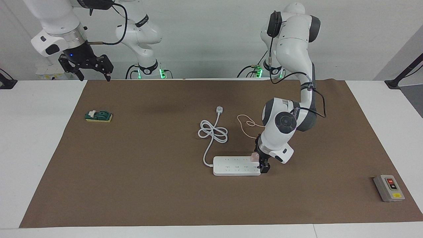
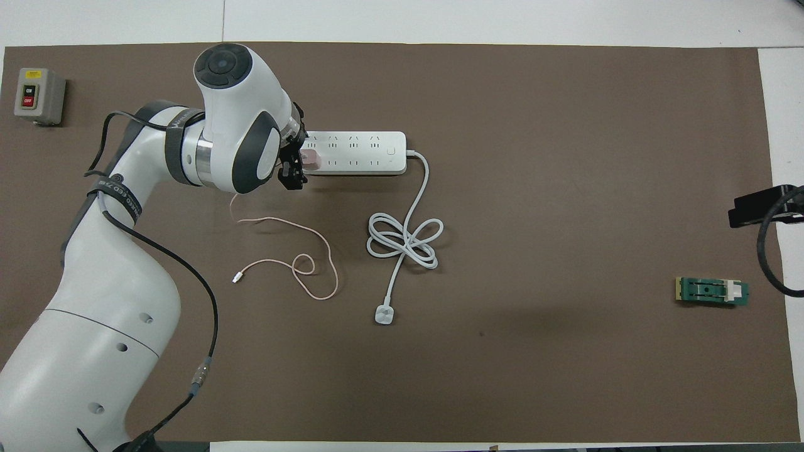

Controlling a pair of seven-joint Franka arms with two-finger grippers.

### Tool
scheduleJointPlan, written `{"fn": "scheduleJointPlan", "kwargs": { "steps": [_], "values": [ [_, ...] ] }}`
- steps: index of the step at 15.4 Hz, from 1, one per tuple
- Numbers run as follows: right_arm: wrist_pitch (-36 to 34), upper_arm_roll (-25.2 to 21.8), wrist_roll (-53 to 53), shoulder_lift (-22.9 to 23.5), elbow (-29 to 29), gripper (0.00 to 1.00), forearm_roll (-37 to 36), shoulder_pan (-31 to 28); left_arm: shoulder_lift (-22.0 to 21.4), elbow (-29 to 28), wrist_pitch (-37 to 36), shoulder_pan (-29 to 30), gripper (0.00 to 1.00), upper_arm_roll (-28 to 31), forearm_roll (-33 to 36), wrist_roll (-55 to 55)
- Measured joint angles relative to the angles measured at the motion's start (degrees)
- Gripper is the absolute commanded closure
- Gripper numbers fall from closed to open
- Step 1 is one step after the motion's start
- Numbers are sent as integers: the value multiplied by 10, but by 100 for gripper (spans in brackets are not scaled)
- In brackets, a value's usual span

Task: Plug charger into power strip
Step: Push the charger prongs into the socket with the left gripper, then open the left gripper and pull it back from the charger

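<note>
The white power strip (image 1: pixel 236 166) (image 2: pixel 358 152) lies flat on the brown mat. The pale-pink charger (image 1: pixel 254 156) (image 2: pixel 309 158) stands on its end socket toward the left arm's end of the table. Its thin pink cable (image 1: pixel 246 127) (image 2: pixel 301 251) trails over the mat toward the robots. My left gripper (image 1: pixel 261 160) (image 2: pixel 294 160) sits low at that end of the strip, open, its fingers apart on either side of the charger and not clamping it. My right gripper (image 1: pixel 87 71) hangs open and waits above the mat's short edge by its base.
The strip's thick white cord (image 1: pixel 213 132) (image 2: pixel 402 242) lies coiled, ending in a white plug (image 1: pixel 219 109) (image 2: pixel 384 314). A grey switch box (image 1: pixel 388 187) (image 2: pixel 39 94) sits at the left arm's end. A green block (image 1: pixel 98 116) (image 2: pixel 711 292) lies at the right arm's end.
</note>
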Motion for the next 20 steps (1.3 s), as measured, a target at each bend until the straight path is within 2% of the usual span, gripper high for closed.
{"fn": "scheduleJointPlan", "kwargs": {
  "steps": [7, 15, 18, 20],
  "values": [
    [0, 0, 0, 0, 0, 0, 0, 0, -69, 0, -50, 0, 0, 0, -9, 0],
    [0, 0, 0, 0, 0, 0, 0, 0, -208, -34, -106, 23, 0, 4, -30, 9],
    [0, 0, 0, 0, 0, 0, 3, 0, -231, -37, -130, 28, 0, 8, -30, 90],
    [0, 0, 0, 0, 0, 0, 7, 0, -249, -38, -154, 47, 0, 9, -31, 182]
  ]
}}
